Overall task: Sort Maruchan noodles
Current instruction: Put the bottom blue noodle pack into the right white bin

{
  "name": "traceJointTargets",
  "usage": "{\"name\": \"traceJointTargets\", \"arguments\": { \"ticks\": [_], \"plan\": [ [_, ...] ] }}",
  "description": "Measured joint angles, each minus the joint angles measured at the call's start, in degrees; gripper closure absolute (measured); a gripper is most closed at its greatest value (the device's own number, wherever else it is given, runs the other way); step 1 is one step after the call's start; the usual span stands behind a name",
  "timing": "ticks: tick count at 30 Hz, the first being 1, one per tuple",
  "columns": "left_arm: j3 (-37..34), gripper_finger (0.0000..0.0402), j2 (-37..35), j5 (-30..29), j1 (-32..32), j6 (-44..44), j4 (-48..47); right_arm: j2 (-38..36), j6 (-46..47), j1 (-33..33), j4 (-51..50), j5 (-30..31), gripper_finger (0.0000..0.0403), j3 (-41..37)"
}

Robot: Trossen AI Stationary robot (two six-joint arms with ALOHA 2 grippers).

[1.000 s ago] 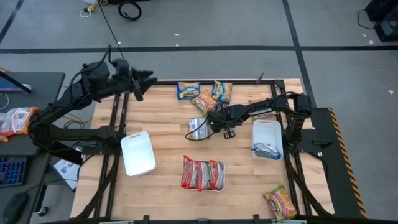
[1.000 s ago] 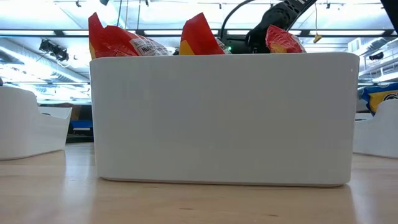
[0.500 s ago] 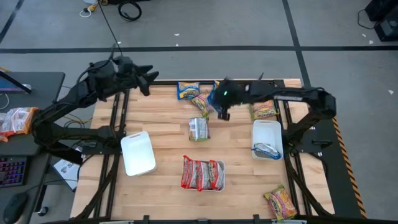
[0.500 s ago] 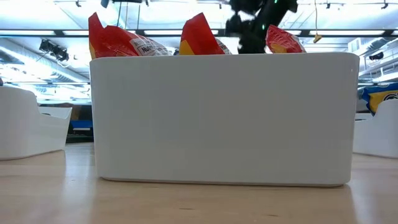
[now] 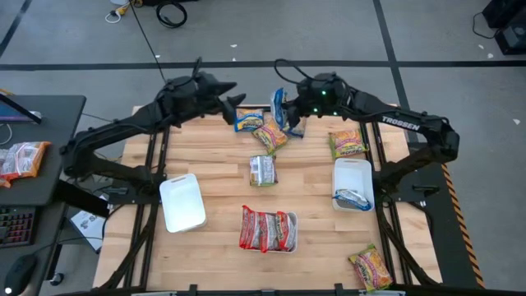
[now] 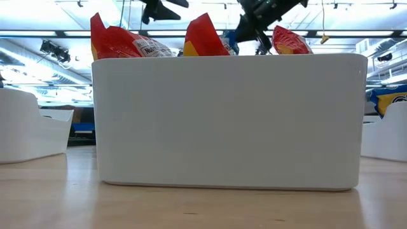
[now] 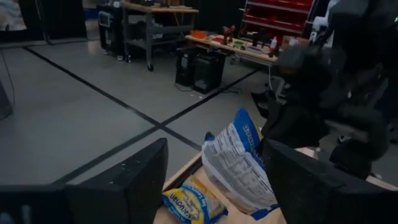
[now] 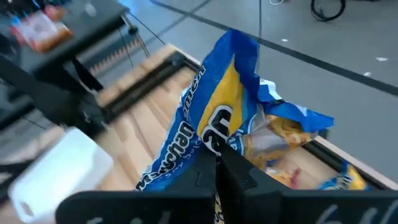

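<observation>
Blue-and-yellow packet (image 5: 279, 108) hangs pinched in my right gripper (image 5: 288, 115) above the worktop's (image 5: 214, 177) far edge. From above, I count red packets (image 5: 267, 229) filling the middle tray (image 5: 283, 247), one blue in the right tray (image 5: 353, 177), the left tray (image 5: 182, 202) empty, several loose. My left gripper (image 7: 211, 186), spread wide, hovers near that packet. I judge roughly half remains.

Glossy crinkled plastic packet (image 8: 214, 124), matt white plastic tray (image 6: 229, 121), pale wooden table (image 5: 218, 160).
</observation>
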Motion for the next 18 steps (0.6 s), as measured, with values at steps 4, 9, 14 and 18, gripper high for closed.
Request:
{"name": "traceJointTargets", "arguments": {
  "ticks": [4,9,14,18],
  "plan": [
    [0.00,0.0089,0.46,0.23,0.00,0.03,-0.05,0.28,2.09,-0.22,3.01,-3.50,0.0398,0.00],
    [0.00,0.0045,0.18,-1.91,-0.15,1.43,0.00,1.39,5.35,-1.07,6.51,-7.21,0.0398,0.00],
    [0.11,0.0036,1.62,-4.97,-1.72,5.54,0.34,2.50,10.19,-1.68,12.27,-8.70,0.0398,0.02],
    [0.02,0.0035,3.88,-7.49,-3.23,6.01,0.05,3.62,14.61,-1.64,18.43,-6.34,0.0398,0.04]
  ]
}}
